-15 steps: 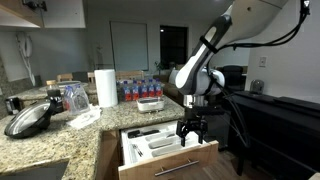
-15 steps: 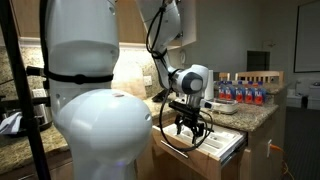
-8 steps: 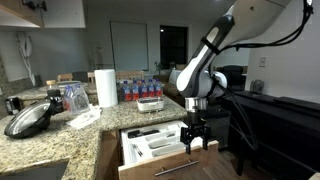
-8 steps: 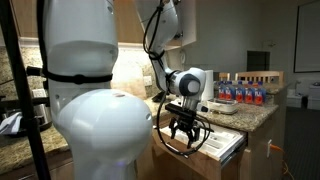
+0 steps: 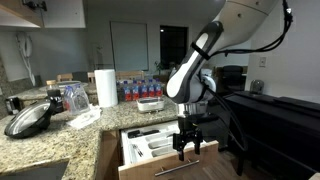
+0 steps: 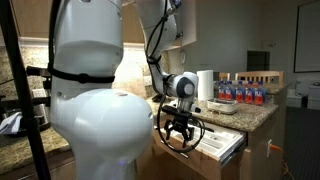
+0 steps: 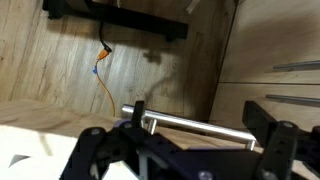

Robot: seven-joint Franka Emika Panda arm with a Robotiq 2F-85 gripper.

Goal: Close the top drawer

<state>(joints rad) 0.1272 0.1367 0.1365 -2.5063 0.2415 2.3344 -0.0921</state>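
The top drawer [image 5: 170,163] stands pulled out below the granite counter; its white interior with dividers and cutlery shows in both exterior views [image 6: 222,146]. Its light-brown wooden front carries a silver bar handle [image 7: 195,122]. My gripper [image 5: 187,145] hangs low over the drawer's front edge, fingers pointing down. It also shows in an exterior view [image 6: 178,136]. In the wrist view the gripper [image 7: 203,114] is open, with its two black fingers spread either side of the handle and nothing held. I cannot tell whether it touches the drawer front.
A paper towel roll [image 5: 106,87], water bottles [image 5: 140,89], a tray [image 5: 150,103] and a dark pan [image 5: 30,119] stand on the granite counter [image 5: 60,142]. A dark appliance top [image 5: 275,105] lies to the right. The white robot base [image 6: 90,100] blocks much of an exterior view.
The gripper has come down and slightly toward the drawer's front edge, closer to the handle. The drawer has not visibly moved.
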